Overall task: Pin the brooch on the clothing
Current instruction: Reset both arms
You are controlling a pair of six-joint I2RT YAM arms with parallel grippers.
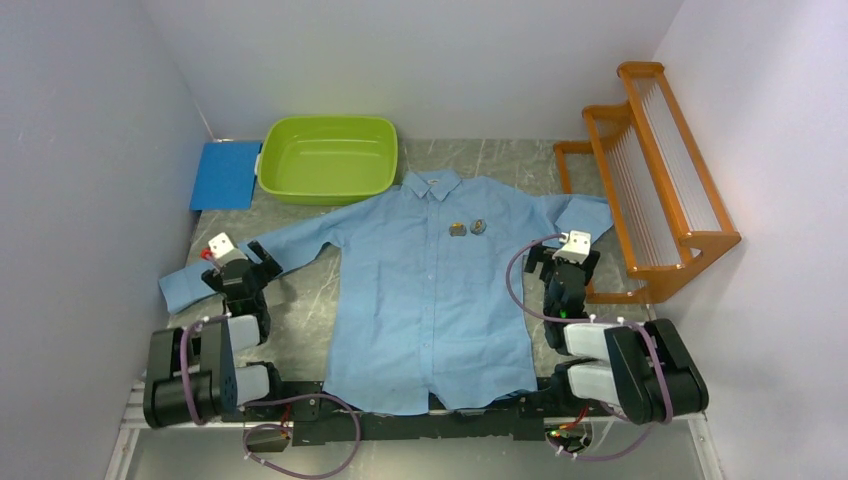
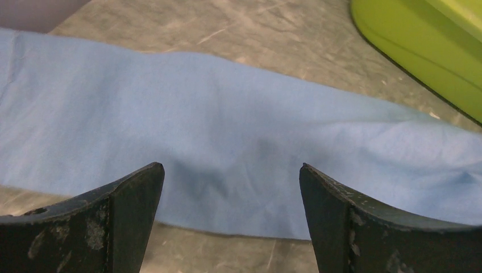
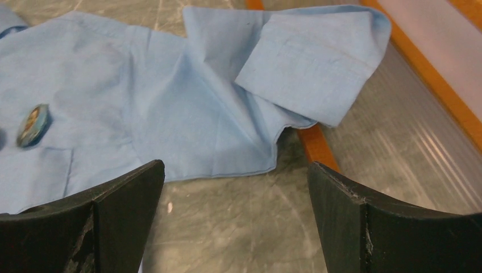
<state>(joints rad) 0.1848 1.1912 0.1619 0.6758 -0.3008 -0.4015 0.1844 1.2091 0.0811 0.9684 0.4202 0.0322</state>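
Confirm that the shirt [image 1: 420,300] lies spread flat on the desk [image 1: 300,310], front up, collar towards the far side. This layout appears chosen to give the chest panel a smooth, supported surface for pinning. One sleeve extends straight to the left; the other is folded back on itself beside the orange rack [image 1: 660,160].

Locate the brooch [image 1: 479,226] on the chest, just below the collar, with a second brooch [image 1: 457,229] just beside it. Whether either clasp passes through the cloth cannot be told from these views.

Check the left gripper [image 2: 232,176]: it is over the straight sleeve, jaws spread wide, holding nothing. Check the right gripper [image 3: 237,170]: it is over bare desk near the folded cuff, jaws equally wide and empty. Both stand well apart from the chest, which probably keeps the brooches unobstructed for inspection.

The green tub [image 1: 330,158] sits to the left of the collar.
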